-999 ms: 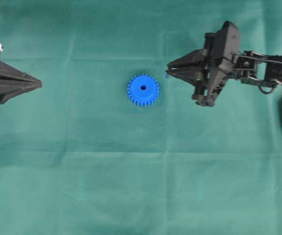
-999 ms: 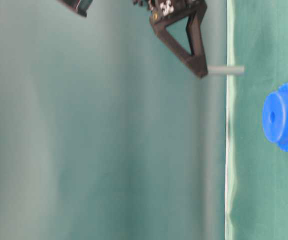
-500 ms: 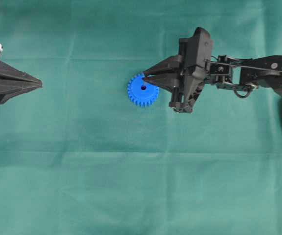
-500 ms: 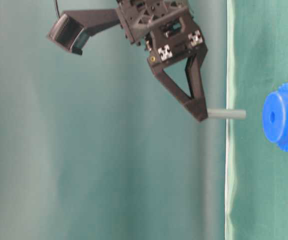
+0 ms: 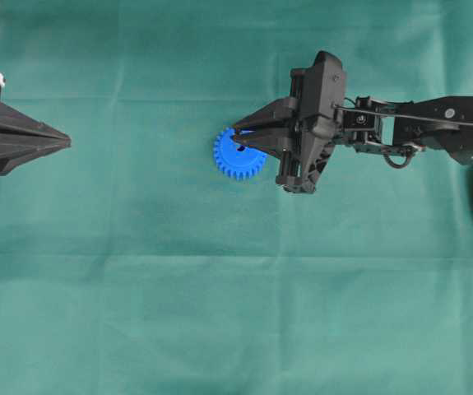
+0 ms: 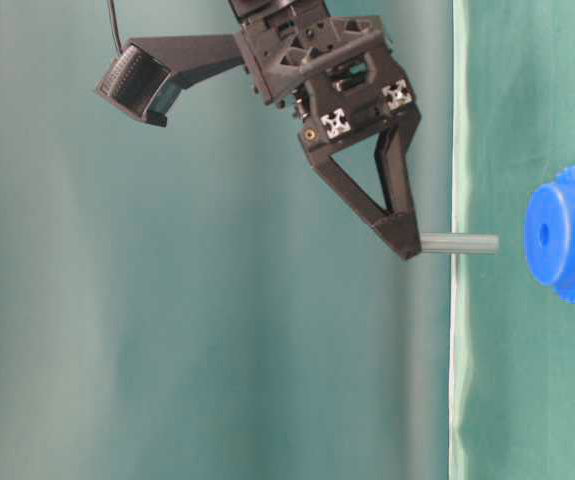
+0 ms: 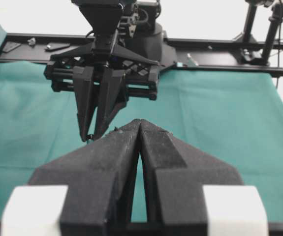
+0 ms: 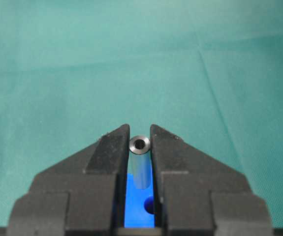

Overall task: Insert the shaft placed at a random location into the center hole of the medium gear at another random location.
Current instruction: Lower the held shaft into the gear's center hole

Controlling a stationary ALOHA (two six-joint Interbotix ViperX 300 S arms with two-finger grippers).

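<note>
The right gripper (image 5: 238,133) was pinching the shaft (image 8: 140,164) betw. its fingertips (image 8: 112,142), pin pointing down toward the cloth and hanging over the medium gear (image 5: 234,160), not yet touching it. In the table-level view the shaft (image 6: 459,243) stood clear of the gear (image 6: 567,234), its free end short of the hub face, and sat a touch off the line of the center hole (image 6: 544,233). In the right wrist view the center hole (image 8: 149,205) showed just beside the pin, toward the wrist, so tip and hole weren't lined up.

Judgement: step in hand = align, then lower. To do it well, nudge the gripper until the pin's axis sits on the hole, keep the pin square to the hub, descend slowly; the grip is only at the pin's upper end, so a push on the hub rim could tilt it or shove the loose gear.

Around the gear: only the green cloth (image 5: 220,313). The left gripper (image 5: 65,141), pressed together and empty, lay well apart from the gear on its left. Nothing stood in the way.
</note>
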